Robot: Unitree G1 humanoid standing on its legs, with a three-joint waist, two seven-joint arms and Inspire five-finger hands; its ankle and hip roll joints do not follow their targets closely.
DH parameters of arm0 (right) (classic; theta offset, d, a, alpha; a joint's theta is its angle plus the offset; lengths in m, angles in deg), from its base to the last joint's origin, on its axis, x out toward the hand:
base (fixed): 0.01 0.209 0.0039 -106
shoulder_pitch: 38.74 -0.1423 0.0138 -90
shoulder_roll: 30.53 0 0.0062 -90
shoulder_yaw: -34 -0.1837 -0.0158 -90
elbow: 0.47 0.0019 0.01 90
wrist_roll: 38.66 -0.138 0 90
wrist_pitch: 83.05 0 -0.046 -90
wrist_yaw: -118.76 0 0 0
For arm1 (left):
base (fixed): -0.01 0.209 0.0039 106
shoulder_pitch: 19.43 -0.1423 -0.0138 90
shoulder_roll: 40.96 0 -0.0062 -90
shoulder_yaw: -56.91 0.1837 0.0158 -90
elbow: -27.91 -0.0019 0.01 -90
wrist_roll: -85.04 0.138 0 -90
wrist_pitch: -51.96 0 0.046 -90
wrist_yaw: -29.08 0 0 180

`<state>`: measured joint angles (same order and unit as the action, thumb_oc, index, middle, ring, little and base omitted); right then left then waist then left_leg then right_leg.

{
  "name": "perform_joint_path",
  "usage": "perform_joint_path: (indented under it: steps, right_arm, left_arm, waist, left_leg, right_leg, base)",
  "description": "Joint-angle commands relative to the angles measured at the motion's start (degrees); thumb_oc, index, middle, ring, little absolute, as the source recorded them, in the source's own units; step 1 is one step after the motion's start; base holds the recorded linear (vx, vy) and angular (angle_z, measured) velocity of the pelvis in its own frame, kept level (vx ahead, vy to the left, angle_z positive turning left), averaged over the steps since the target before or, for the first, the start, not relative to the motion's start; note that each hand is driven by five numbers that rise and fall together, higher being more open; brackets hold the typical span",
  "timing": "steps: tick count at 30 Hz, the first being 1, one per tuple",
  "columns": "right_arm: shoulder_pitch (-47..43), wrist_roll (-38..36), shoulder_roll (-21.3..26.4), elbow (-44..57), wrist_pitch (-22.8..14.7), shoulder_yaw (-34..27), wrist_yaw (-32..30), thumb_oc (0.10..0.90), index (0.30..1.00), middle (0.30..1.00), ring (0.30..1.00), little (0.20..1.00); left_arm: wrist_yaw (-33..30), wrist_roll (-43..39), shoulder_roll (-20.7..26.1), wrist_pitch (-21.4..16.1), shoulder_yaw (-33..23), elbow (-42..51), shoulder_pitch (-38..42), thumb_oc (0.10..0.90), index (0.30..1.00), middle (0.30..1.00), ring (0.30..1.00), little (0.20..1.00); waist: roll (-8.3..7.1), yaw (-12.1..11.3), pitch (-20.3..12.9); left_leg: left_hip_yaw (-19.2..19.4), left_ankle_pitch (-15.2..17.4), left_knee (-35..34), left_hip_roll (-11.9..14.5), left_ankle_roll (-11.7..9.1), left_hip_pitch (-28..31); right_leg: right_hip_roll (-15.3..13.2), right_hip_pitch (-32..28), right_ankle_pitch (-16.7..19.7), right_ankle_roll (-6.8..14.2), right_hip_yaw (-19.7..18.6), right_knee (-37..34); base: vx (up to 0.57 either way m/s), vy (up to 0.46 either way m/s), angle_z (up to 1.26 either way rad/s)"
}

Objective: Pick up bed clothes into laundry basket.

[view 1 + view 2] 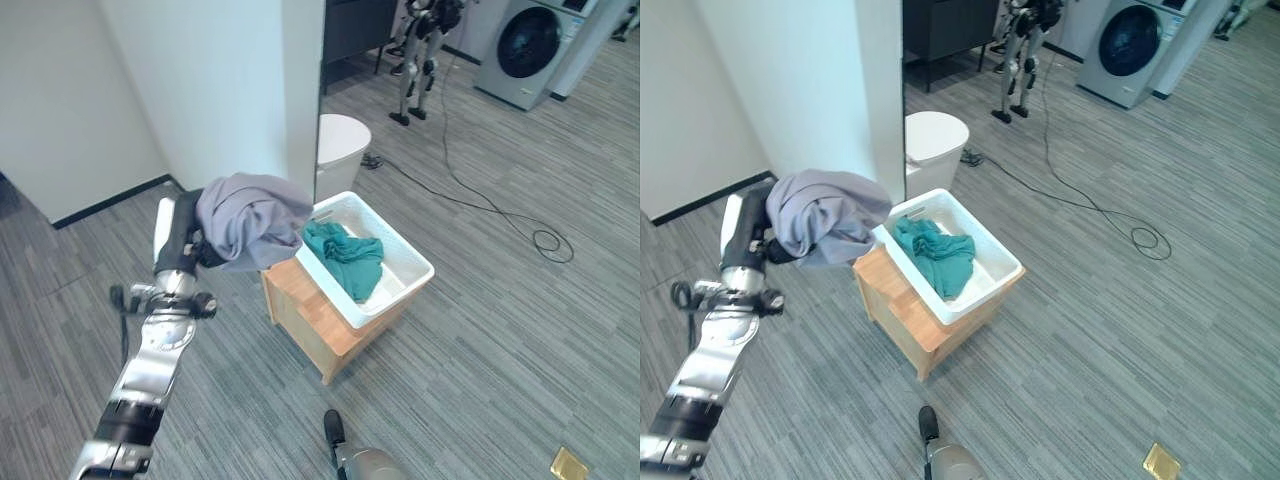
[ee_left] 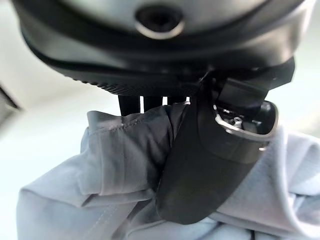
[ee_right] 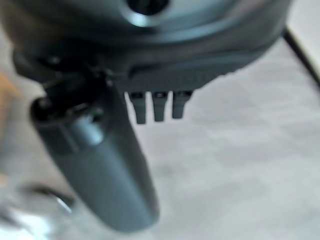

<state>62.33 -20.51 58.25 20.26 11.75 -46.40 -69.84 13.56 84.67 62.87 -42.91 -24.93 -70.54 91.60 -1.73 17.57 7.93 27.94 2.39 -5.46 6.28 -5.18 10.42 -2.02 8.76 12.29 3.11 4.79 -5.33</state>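
A grey garment (image 1: 250, 220) is clenched in the left hand (image 2: 200, 165), raised beside the white laundry basket (image 1: 410, 262). It should be carried fully over the rim, above the teal cloth (image 1: 345, 255), before being released.

The right hand (image 3: 150, 70) is seen from very close as a dark grey, rounded bulk. Its thick, smooth dark thumb (image 3: 107, 170) stands out from the bulk and is extended straight, with nothing held against it. Beside the thumb, the short dark stubs of the fingers (image 3: 158, 106) are seen in a row; their ends are hidden, and no object is seen between them and the thumb. Past the hand, a pale grey floor (image 3: 240, 170) is seen, blurred.
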Motion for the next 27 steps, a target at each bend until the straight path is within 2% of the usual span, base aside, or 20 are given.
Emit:
perform_joint_path:
  steps: [1,3,6,7,9,11,12,15,16,18,19,20,24,27]
  right_arm:
    - [-0.97,-1.89,2.94,-2.06,-0.36,0.27,-0.98,0.8,0.9,0.9,0.9,0.9]
    - [0.54,-4.37,3.06,-2.63,-0.89,-0.62,-0.76,0.8,0.9,0.9,0.9,0.9]
    - [0.78,-5.88,3.3,-2.81,-1.01,-1.33,-0.75,0.8,0.9,0.9,0.9,0.9]
    - [0.07,-7.23,4.0,-2.98,-1.09,-1.64,-0.92,0.8,0.9,0.9,0.9,0.9]
    - [-0.45,-7.54,4.35,-2.74,-1.23,-1.63,-0.88,0.8,0.9,0.9,0.9,0.9]
    - [-2.11,-8.13,5.95,-1.38,-2.0,-0.85,-1.46,0.8,0.9,0.9,0.9,0.9]
    - [-2.16,-8.13,5.92,-1.39,-1.99,-0.9,-1.46,0.8,0.9,0.9,0.9,0.9]
    - [-3.23,-8.73,6.75,0.51,-2.8,-0.32,-2.69,0.8,0.9,0.9,0.9,0.9]
    - [-3.27,-8.74,6.71,0.49,-2.8,-0.36,-2.7,0.8,0.9,0.9,0.9,0.9]
    - [-3.92,-9.07,7.13,1.83,-3.29,0.24,-3.15,0.8,0.9,0.9,0.9,0.9]
    - [-4.48,-9.26,7.11,2.21,-3.4,0.86,-3.5,0.8,0.9,0.9,0.9,0.9]
    - [-4.85,-9.56,6.87,3.49,-3.96,1.77,-3.83,0.8,0.9,0.9,0.9,0.9]
    - [-5.46,-10.11,5.73,4.28,-4.38,3.17,-4.06,0.8,0.9,0.9,0.9,0.9]
    - [-5.97,-10.4,5.21,3.71,-4.63,3.62,-4.09,0.8,0.9,0.9,0.9,0.9]
  left_arm:
    - [-3.99,1.29,4.83,-5.65,0.85,-0.26,11.25,0.4,0.3,0.3,0.3,0.3]
    - [-4.62,2.01,5.78,-5.03,2.6,-3.7,14.76,0.4,0.3,0.3,0.3,0.3]
    - [-4.86,3.11,6.97,-4.33,4.03,-6.91,18.09,0.4,0.3,0.3,0.3,0.3]
    - [-5.25,4.79,8.0,-3.56,5.78,-10.49,21.54,0.4,0.3,0.3,0.3,0.3]
    - [-5.5,5.58,8.47,-3.21,6.9,-12.41,23.39,0.4,0.3,0.3,0.3,0.3]
    - [-7.06,8.63,9.71,-2.18,9.28,-16.92,27.81,0.4,0.3,0.3,0.3,0.3]
    - [-7.1,8.61,9.69,-2.24,9.39,-17.07,27.99,0.4,0.3,0.3,0.3,0.3]
    - [-8.29,10.88,10.24,-1.24,10.92,-19.96,31.18,0.4,0.3,0.3,0.3,0.3]
    - [-8.33,10.86,10.21,-1.28,11.02,-20.08,31.33,0.4,0.3,0.3,0.3,0.3]
    - [-8.54,12.34,10.76,-0.65,12.46,-22.09,33.77,0.4,0.3,0.3,0.3,0.3]
    - [-9.38,12.85,10.49,-0.42,13.07,-23.06,34.93,0.4,0.3,0.3,0.3,0.3]
    - [-9.39,13.48,10.73,-0.27,14.0,-23.45,36.01,0.4,0.3,0.3,0.3,0.3]
    - [-9.73,15.08,10.73,0.04,14.87,-23.93,36.58,0.4,0.3,0.3,0.3,0.3]
    - [-9.71,15.62,10.96,-0.01,15.16,-23.88,36.47,0.4,0.3,0.3,0.3,0.3]
  waist:
    - [-1.35,1.73,-2.72]
    - [-0.75,3.17,-2.61]
    - [-0.04,3.93,-2.36]
    - [1.02,5.13,-1.98]
    - [1.49,5.42,-1.71]
    - [3.06,6.78,-0.45]
    - [3.06,6.71,-0.47]
    - [4.59,7.77,0.5]
    - [4.6,7.7,0.44]
    - [6.24,8.17,1.12]
    - [7.6,8.29,1.78]
    - [8.36,8.33,2.12]
    - [9.48,8.25,2.93]
    - [9.75,8.04,3.02]
  left_leg:
    - [-2.11,0.88,0.46,3.05,-2.05,2.0]
    - [-1.38,0.86,0.46,2.86,-2.17,2.12]
    - [-0.83,0.76,0.46,2.65,-2.21,1.99]
    - [-0.33,0.77,0.46,2.4,-2.29,1.68]
    - [0.04,0.75,0.46,2.24,-2.31,1.42]
    - [1.01,0.3,0.46,1.83,-2.51,-0.04]
    - [1.03,0.29,0.46,1.83,-2.5,-0.12]
    - [1.76,-0.16,0.46,1.63,-2.75,-2.01]
    - [1.77,-0.18,0.46,1.63,-2.75,-2.13]
    - [1.89,-0.71,0.46,1.66,-3.04,-4.09]
    - [1.35,0.45,0.46,1.82,-3.31,-4.47]
    - [1.62,0.17,0.46,2.09,-3.61,-5.18]
    - [2.19,-0.6,0.46,2.72,-4.27,-6.83]
    - [2.52,-0.7,0.46,3.1,-4.52,-7.19]
  right_leg:
    - [-6.11,-4.79,-4.64,6.9,-1.9,0.33]
    - [-6.1,-4.3,-4.44,6.99,-2.67,0.33]
    - [-6.23,-3.83,-4.26,7.02,-3.1,0.33]
    - [-6.41,-2.93,-4.06,7.17,-3.6,0.33]
    - [-6.45,-2.34,-3.91,7.22,-3.94,0.33]
    - [-6.59,-0.07,-3.41,7.47,-5.14,0.33]
    - [-6.58,0.03,-3.39,7.47,-5.17,0.33]
    - [-6.82,2.46,-2.97,7.46,-5.83,0.33]
    - [-6.81,2.58,-2.95,7.46,-5.85,0.33]
    - [-7.0,4.43,-2.82,7.36,-5.94,0.33]
    - [-7.02,4.78,-4.21,7.98,-6.06,0.33]
    - [-6.76,5.77,-4.16,7.96,-6.27,0.33]
    - [-6.14,7.49,-3.99,7.83,-6.53,0.33]
    - [-5.72,8.06,-4.05,7.77,-6.72,0.33]
  base:
    - [0.03,0.004,-0.06]
    - [0.04,-0.022,-0.13]
    - [0.03,-0.024,-0.22]
    - [0.02,-0.024,-0.26]
    - [0.01,-0.016,-0.11]
    - [-0.01,-0.034,-0.1]
    - [-0.03,-0.04,-0.17]
    - [-0.02,-0.04,-0.16]
    - [-0.02,-0.056,-0.18]
    - [0.03,-0.051,-0.12]
    - [0.1,-0.077,-0.05]
    - [0.1,-0.082,-0.03]
    - [0.03,-0.118,-0.23]
    - [0.03,-0.085,-0.14]
